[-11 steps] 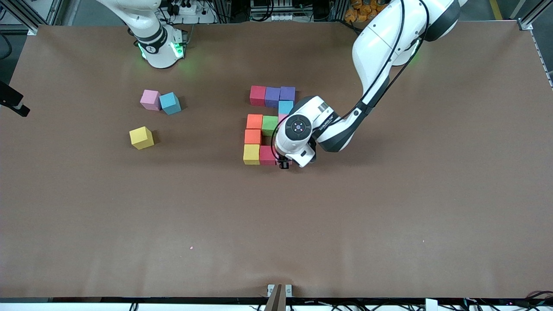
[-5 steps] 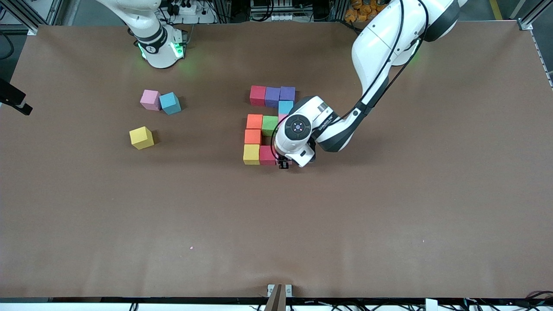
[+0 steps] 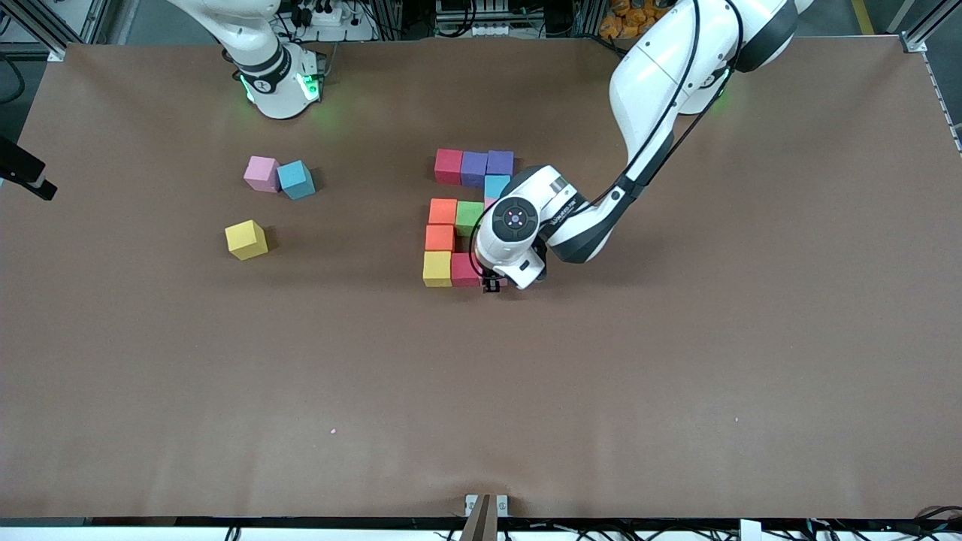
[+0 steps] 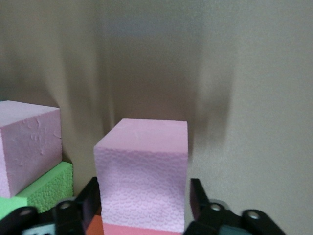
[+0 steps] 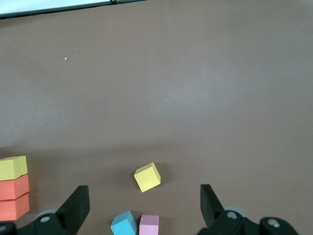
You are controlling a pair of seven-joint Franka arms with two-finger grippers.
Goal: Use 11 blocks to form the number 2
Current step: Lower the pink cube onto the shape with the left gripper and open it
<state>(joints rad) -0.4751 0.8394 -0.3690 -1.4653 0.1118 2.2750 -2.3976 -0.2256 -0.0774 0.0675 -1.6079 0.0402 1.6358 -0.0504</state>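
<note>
At the middle of the front view, the number 2 was seen on the table; at its lower corner the left gripper was opening around a pink block. The right gripper was held wide open, empty, waiting.

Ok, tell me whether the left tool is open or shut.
Open around the pink foam cube: the left tool has a finger clear of it on each side.

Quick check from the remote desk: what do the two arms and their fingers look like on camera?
Both arms have glossy white shells with black joints. The left arm carries a black cable; its wrist cap has a dark round disc. The right arm's base glows green. Black fingers show on the right gripper.
</note>
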